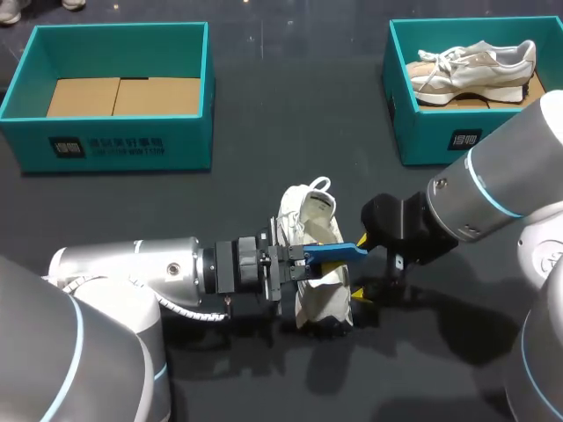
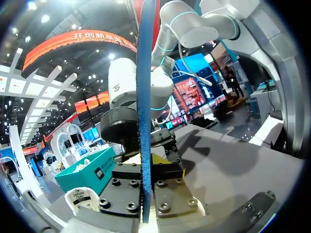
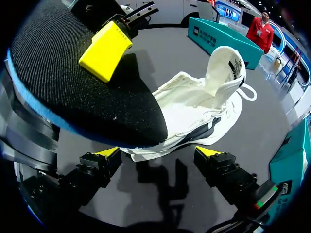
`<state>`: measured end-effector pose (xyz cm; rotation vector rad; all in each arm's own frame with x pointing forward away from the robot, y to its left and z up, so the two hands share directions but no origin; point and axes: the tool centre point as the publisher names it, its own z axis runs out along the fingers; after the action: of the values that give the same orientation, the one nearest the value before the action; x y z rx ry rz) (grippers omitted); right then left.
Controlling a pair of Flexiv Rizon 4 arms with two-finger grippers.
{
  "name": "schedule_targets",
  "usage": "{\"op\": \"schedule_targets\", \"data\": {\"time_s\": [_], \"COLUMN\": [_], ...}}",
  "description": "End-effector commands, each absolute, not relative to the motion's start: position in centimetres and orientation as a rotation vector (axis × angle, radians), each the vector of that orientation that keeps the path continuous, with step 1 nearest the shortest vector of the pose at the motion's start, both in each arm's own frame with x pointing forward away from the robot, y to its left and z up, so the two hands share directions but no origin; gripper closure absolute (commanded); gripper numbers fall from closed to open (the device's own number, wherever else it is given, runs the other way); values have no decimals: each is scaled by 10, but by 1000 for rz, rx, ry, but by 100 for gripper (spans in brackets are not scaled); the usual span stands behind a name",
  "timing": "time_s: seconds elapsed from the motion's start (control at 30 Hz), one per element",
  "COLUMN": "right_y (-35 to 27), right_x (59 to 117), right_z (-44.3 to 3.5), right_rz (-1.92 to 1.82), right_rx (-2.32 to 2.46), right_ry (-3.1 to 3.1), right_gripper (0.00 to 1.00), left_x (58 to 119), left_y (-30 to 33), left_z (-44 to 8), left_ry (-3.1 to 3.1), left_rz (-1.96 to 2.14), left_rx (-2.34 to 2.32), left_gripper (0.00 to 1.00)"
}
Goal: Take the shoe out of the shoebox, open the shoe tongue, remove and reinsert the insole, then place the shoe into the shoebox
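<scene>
A white shoe (image 1: 315, 294) lies on the dark table between my two arms, its tongue (image 3: 226, 68) standing up. Just above it, my left gripper (image 1: 303, 259) is shut on the blue-edged insole (image 1: 336, 252), which reaches toward my right gripper (image 1: 361, 268). In the left wrist view the insole (image 2: 145, 111) runs edge-on between the fingers of the left gripper (image 2: 145, 174). My right gripper (image 3: 158, 152) stands open with nothing held, beside the shoe (image 3: 194, 107) and under the insole's black face (image 3: 87, 97). A yellow tip of the left gripper (image 3: 106, 51) presses on that face.
A teal shoebox (image 1: 26, 66) at the back left holds only cardboard. Another teal shoebox (image 1: 400, 105) at the back right holds a beige shoe (image 1: 475, 66). The right arm's wide elbow (image 1: 519, 176) hangs near that box.
</scene>
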<state>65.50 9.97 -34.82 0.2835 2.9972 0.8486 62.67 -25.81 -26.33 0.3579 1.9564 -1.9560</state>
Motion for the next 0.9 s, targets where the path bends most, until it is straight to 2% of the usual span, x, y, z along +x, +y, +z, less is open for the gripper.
{"op": "schedule_targets", "data": {"time_s": [0.03, 0.9], "right_y": [101, 101], "right_x": [654, 654], "right_z": [-349, -349], "right_rz": [842, 842], "right_rx": [286, 286], "right_ry": [2996, 2996], "right_gripper": [0, 0], "left_x": [626, 632], "left_y": [-251, -245], "left_z": [-264, -275], "left_ry": [1964, 1959], "left_rz": [-1949, -1952], "left_rx": [367, 445], "left_gripper": [100, 100]}}
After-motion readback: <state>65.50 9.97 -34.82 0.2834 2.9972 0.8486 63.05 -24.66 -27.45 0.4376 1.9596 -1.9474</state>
